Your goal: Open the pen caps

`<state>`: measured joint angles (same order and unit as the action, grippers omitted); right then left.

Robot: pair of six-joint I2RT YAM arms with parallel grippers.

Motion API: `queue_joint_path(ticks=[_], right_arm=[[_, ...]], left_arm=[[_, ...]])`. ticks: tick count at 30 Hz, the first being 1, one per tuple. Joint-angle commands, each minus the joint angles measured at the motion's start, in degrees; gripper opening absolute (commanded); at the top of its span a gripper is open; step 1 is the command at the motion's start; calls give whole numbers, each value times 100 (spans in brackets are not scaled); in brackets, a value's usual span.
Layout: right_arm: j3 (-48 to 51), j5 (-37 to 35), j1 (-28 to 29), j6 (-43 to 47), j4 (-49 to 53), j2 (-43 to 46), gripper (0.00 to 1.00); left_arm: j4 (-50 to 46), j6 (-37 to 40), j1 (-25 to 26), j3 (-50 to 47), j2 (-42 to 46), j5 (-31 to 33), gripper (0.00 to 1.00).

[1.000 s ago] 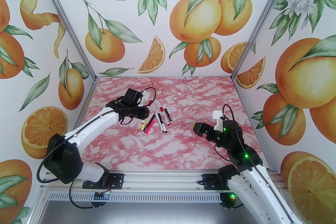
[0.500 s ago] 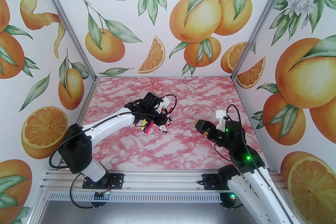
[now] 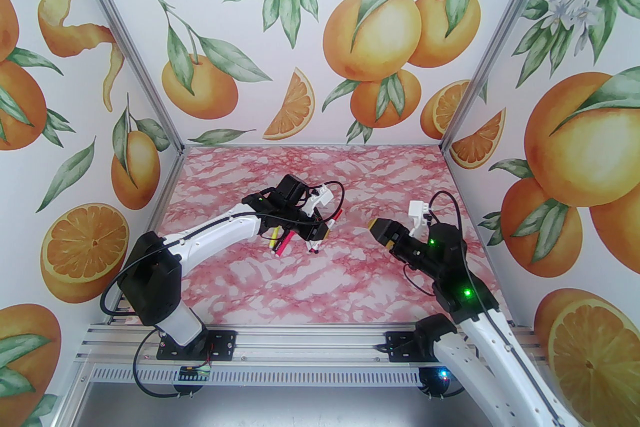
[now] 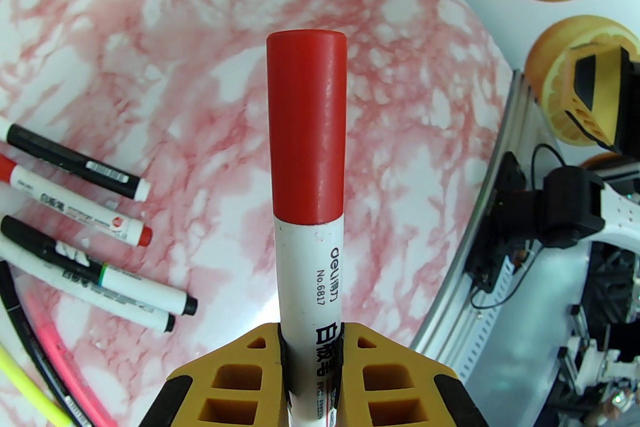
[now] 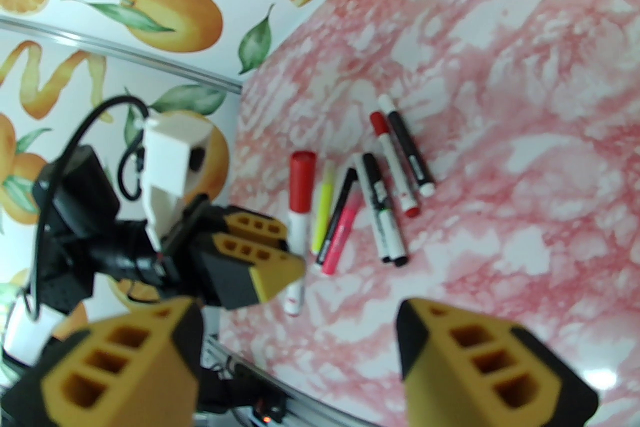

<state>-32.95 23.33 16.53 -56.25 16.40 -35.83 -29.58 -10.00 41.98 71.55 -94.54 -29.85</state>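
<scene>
As left gripper (image 4: pixel 311 337) clamps the marker (image 4: pixel 310 275), red cap (image 4: pixel 306 124) points rightward.

arms (image 3: pixel 220 227) white shells, black joints; pincers (image 4: pixel 311 335) (image 5: pixel 297 312) yellow-black; cables (image 3: pixel 343 194) black; LEDs (image 3: pixel 466 291) green

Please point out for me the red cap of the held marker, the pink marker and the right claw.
red cap (image 4: pixel 306 129): left wrist view, middle of its side.
pink marker (image 5: pixel 342 232): right wrist view, middle of barrel.
right claw (image 5: pixel 297 312): right wrist view, midway between its fingertips.
</scene>
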Motion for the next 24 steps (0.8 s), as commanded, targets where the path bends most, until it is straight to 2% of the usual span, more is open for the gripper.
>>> queue_joint_path(ticks=[1,12,24], right_arm=[[19,268,25,-275,-839,-198,67],[35,159,106,-508,-1701,-1146,62],[-185,127,354,-500,-2085,-1799,62]], left_arm=[[134,113,8,143,136,-284,16],[529,-91,31,-198,417,-825,17],[475,-11,172,-39,325,-973,18]])
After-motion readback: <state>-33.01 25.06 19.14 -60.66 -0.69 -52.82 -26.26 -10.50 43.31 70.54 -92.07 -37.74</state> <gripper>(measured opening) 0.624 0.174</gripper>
